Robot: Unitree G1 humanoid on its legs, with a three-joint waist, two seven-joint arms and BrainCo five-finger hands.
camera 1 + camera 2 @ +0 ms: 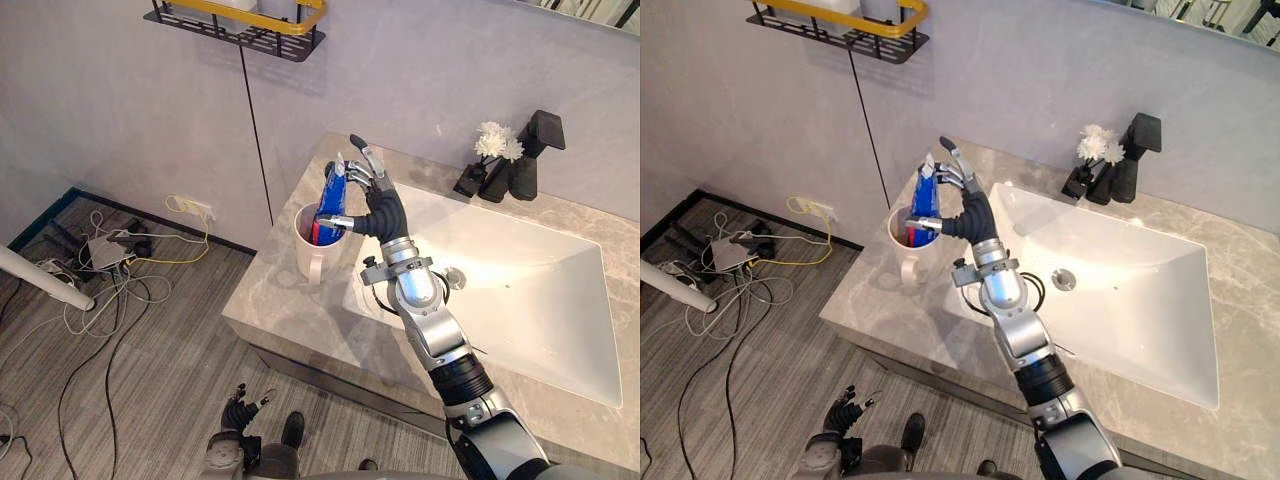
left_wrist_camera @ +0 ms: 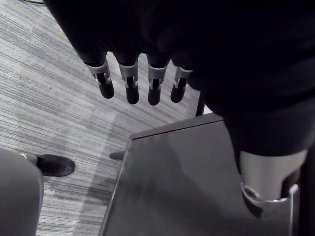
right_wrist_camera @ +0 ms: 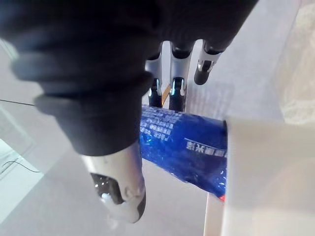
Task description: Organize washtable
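Observation:
A blue toothpaste tube stands tilted in a white cup at the left end of the grey stone washtable. My right hand is raised beside the tube's upper part, open, one finger straight and the others bent toward the tube. In the right wrist view the tube lies between the thumb and the fingers, with the cup's rim next to it. My left hand hangs low in front of the washtable, fingers relaxed and holding nothing.
A white sink basin takes the middle and right of the counter. A black faucet and a small white flower stand at the back. A black wall shelf with a yellow rail hangs above. Cables lie on the floor to the left.

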